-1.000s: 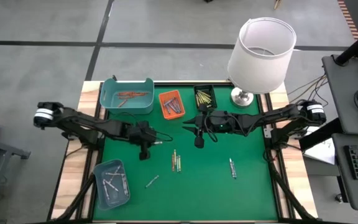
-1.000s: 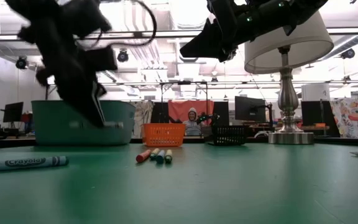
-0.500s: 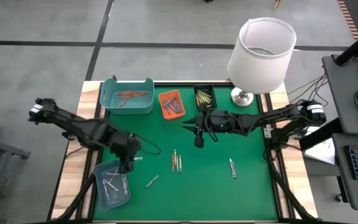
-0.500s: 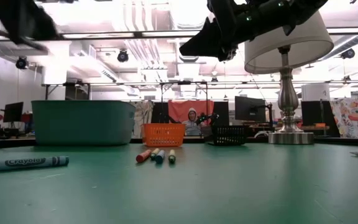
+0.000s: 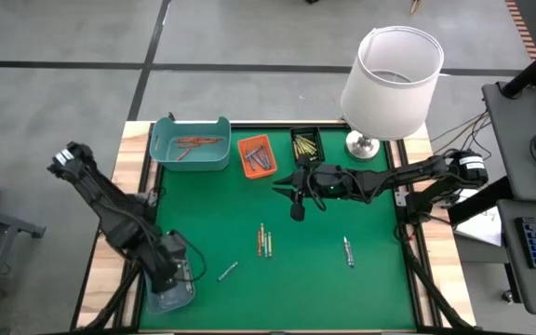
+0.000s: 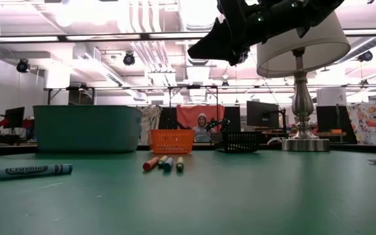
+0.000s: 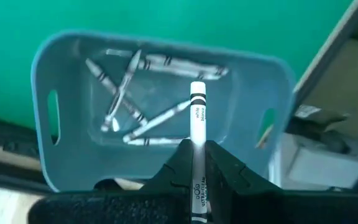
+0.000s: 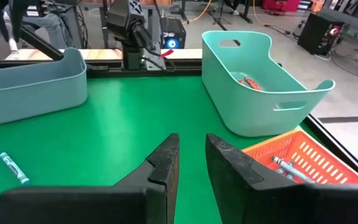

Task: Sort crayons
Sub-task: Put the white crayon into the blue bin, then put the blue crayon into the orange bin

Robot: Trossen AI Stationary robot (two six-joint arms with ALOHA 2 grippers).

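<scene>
Now, with our left gripper (image 7: 197,163) clamped on a white crayon (image 7: 196,130) above the pale blue tray (image 7: 67,62), we should release centred and low, while our right gripper (image 8: 190,163) waits part-open, empty, mid-table.

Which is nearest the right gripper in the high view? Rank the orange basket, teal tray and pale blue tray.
From the right gripper:
1. orange basket, at the back edge, near the middle.
2. teal tray, back left.
3. pale blue tray, front left.
</scene>
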